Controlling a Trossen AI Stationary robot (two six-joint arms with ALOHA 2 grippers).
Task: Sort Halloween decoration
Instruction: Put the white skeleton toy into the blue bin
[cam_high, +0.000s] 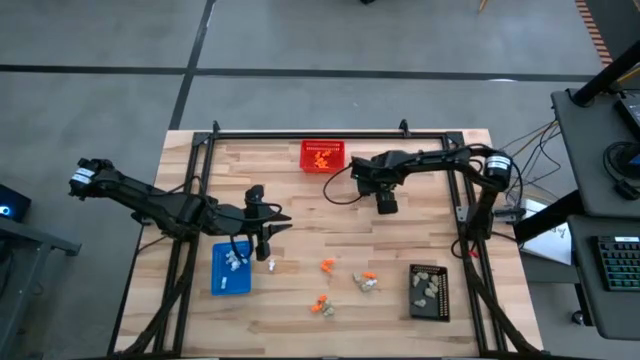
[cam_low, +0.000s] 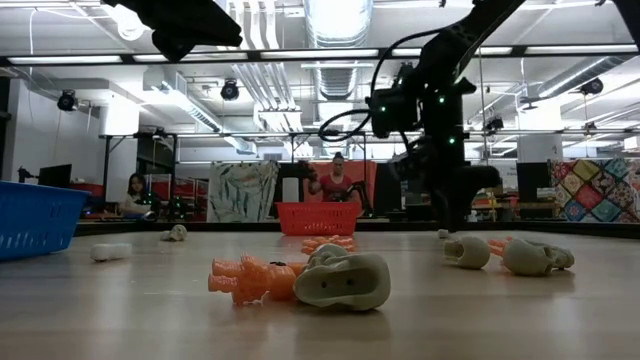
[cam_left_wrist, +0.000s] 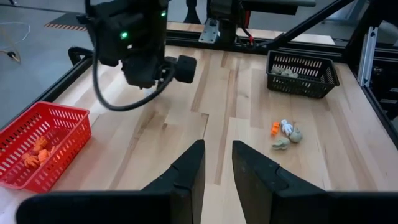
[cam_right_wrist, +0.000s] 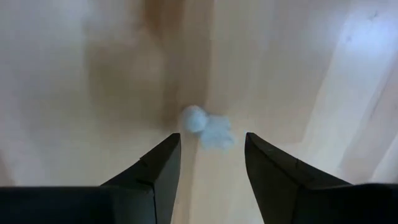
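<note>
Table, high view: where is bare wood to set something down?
Bare wood lies mid-table between the red basket, left gripper and right gripper. Crowded: the front strip between blue tray and black tray, strewn with trinkets.

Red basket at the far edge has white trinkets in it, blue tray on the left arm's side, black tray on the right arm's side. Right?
Wrong on one point: the red basket holds orange trinkets, not white ones, as the high view shows. The blue tray and black tray sit as you said.
</note>
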